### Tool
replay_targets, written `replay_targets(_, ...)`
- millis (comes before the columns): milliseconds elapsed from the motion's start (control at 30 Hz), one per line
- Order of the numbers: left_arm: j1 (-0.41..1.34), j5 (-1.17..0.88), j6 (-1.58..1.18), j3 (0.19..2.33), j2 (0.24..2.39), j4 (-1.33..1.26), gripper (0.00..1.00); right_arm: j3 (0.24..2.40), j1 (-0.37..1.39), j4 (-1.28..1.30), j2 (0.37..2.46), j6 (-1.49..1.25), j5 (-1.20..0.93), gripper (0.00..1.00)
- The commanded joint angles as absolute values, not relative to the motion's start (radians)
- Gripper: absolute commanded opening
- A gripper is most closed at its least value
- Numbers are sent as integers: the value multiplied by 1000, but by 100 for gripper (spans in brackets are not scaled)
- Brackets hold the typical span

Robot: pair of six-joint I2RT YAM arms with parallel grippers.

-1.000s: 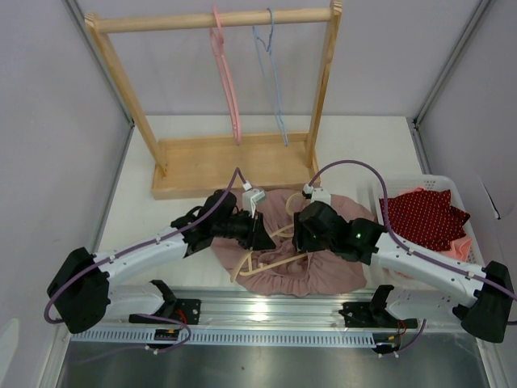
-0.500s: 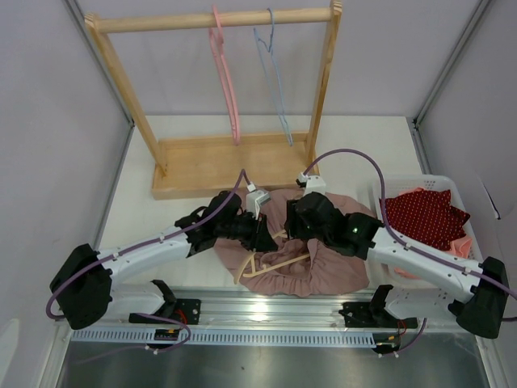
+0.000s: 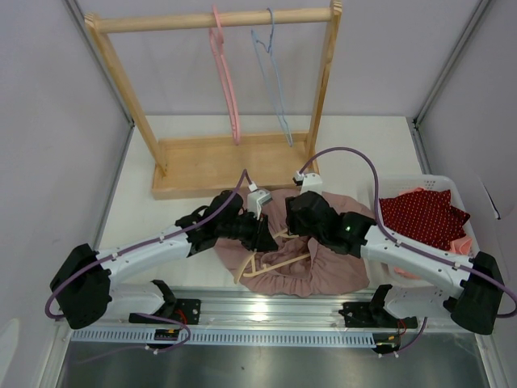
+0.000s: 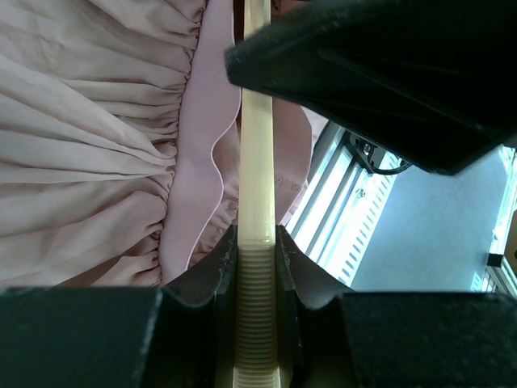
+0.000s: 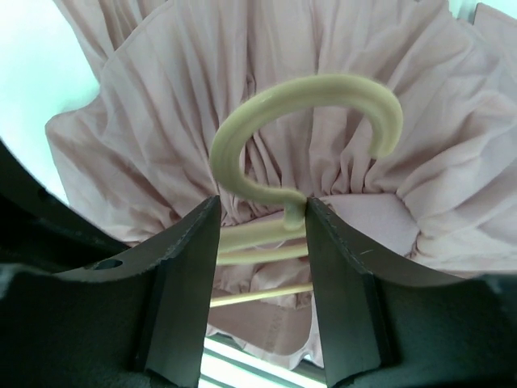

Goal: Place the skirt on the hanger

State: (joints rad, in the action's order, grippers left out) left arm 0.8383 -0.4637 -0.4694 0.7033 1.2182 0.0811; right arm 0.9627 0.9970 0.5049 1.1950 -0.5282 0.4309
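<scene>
right hand [image 5: 262, 214] crept left; left hand [image 4: 257, 271] too grips one hanger [image 5: 323, 87].

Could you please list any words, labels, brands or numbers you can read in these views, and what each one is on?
None can be read: the skirt, the cream hanger, the wooden rack and the basket carry no visible lettering in any view.
</scene>
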Motion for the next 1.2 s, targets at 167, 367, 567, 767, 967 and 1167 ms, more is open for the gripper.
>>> replay_targets(167,859,-453,-439,749,1223,107,0,917,989,393,1189,-486,488,45)
replay_targets(367,862,-439,-440,750,1223,110,0,879,988,364,1175,-494,503,21)
replay_targets(567,864,-394,-449,752,1209,133,0,853,988,365,1161,-494,543,0)
replay_targets(767,862,-308,-471,761,1151,198,27,809,986,339,1108,-483,563,0)
replay_targets(967,862,-172,-503,759,1052,297,56,787,982,328,1066,-485,560,0)
replay_targets(1167,861,-159,-534,724,1021,336,60,752,982,296,1008,-477,534,0)
